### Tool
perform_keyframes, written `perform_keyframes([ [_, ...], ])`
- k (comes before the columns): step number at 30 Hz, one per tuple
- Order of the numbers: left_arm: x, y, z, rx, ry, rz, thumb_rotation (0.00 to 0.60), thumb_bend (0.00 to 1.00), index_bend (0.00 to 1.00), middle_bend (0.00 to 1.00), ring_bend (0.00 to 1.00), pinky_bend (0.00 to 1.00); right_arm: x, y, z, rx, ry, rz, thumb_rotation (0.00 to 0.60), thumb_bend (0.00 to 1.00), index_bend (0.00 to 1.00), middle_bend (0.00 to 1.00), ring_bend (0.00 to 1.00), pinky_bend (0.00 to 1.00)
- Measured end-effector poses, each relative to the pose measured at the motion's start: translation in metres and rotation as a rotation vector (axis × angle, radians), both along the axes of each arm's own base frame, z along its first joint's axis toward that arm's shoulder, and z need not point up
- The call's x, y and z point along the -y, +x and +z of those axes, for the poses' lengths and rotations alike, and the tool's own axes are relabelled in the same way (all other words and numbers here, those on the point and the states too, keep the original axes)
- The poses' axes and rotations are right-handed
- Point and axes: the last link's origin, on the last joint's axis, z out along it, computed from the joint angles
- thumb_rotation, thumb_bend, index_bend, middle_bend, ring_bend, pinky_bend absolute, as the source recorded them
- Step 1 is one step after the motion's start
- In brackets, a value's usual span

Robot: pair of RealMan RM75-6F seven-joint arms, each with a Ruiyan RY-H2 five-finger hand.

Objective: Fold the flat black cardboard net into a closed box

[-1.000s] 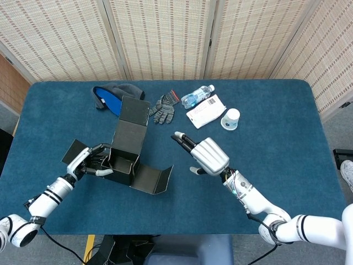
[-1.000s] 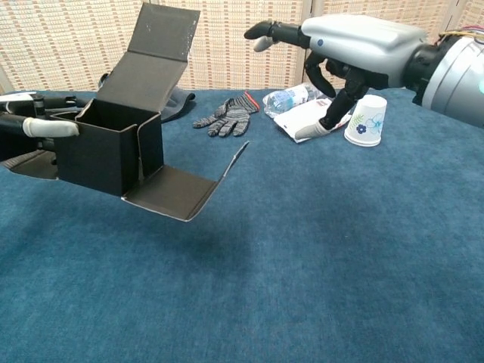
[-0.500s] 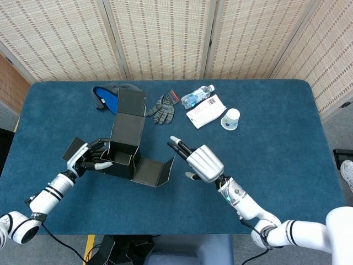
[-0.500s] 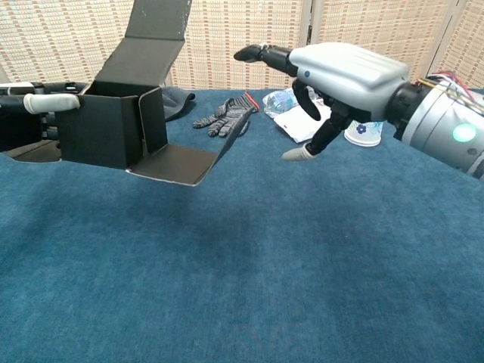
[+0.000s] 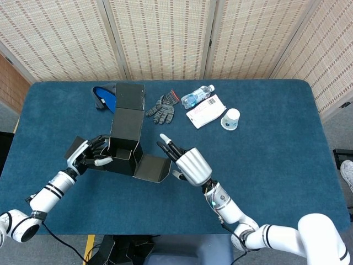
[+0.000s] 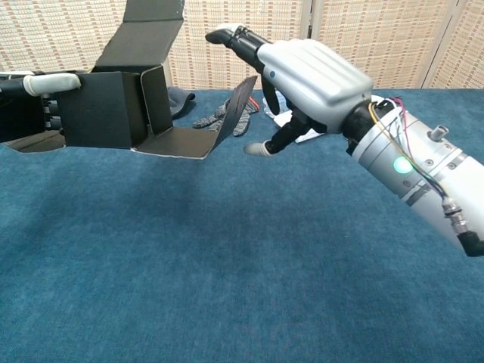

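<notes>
The black cardboard box (image 5: 122, 155) (image 6: 102, 117) is partly folded and lifted off the table, its tall lid flap (image 5: 128, 109) standing up behind it. A side flap (image 5: 152, 168) (image 6: 198, 134) lies open toward the right, its end tab bent upward. My left hand (image 5: 91, 155) (image 6: 34, 102) grips the box's left wall, thumb over the rim. My right hand (image 5: 185, 164) (image 6: 302, 76) hovers just right of the open flap, fingers spread and extended, its fingertips (image 6: 227, 34) close to the bent tab; it holds nothing.
On the blue table (image 5: 276, 143), at the back, lie a blue-and-grey cloth (image 5: 105, 95), a grey glove (image 5: 162, 108), a water bottle (image 5: 197, 96), a white packet (image 5: 205, 111) and a paper cup (image 5: 231, 118).
My right hand has moved left and nearer, up to the open side flap. My left hand has raised the box and shifted it slightly toward the back.
</notes>
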Motion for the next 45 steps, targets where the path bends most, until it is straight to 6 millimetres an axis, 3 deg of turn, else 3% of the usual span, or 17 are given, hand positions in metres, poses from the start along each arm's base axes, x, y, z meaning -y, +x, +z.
perform_keyframes([
  [12,0.000,0.008,0.000,0.017,-0.019,-0.001,0.600,0.09,0.29,0.30,0.66,0.68,0.005,0.016,-0.016,0.026,-0.040,0.045,0.600,0.00,0.00,0.00,0.62,0.96],
  [28,0.009,0.006,-0.006,-0.043,-0.045,-0.037,0.600,0.09,0.28,0.30,0.66,0.68,0.015,0.037,-0.015,0.067,-0.082,0.097,0.600,0.00,0.00,0.00,0.62,0.96],
  [45,0.011,0.002,-0.042,-0.201,-0.018,-0.145,0.600,0.09,0.28,0.30,0.66,0.68,0.021,0.037,-0.026,-0.057,-0.036,0.132,0.600,0.00,0.00,0.00,0.63,0.96],
])
